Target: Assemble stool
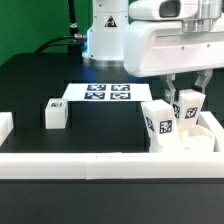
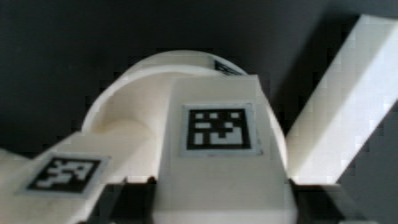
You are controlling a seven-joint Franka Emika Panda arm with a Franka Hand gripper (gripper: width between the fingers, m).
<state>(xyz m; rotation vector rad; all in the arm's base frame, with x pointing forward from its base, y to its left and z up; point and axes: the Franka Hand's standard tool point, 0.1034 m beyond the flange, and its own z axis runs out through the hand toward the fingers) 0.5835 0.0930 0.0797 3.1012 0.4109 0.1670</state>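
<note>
My gripper [image 1: 186,98] hangs over the round white seat [image 1: 203,137] at the exterior view's right. It is shut on a white stool leg [image 1: 188,110] with a black-and-white tag, held upright just above the seat. In the wrist view the gripper [image 2: 221,202] has this leg [image 2: 221,120] between its dark fingers [image 2: 130,197], which press on both sides of it. The seat [image 2: 157,80] lies beyond the leg. A second tagged leg [image 1: 157,123] [image 2: 68,172] stands close beside the held one at the seat's edge. A third leg [image 1: 55,113] lies alone toward the exterior view's left.
The marker board [image 1: 100,93] lies flat on the black table behind the parts. A long white rail [image 1: 100,162] runs along the front, with a short piece [image 1: 5,125] at the exterior view's left. A white rail [image 2: 338,90] lies beside the seat.
</note>
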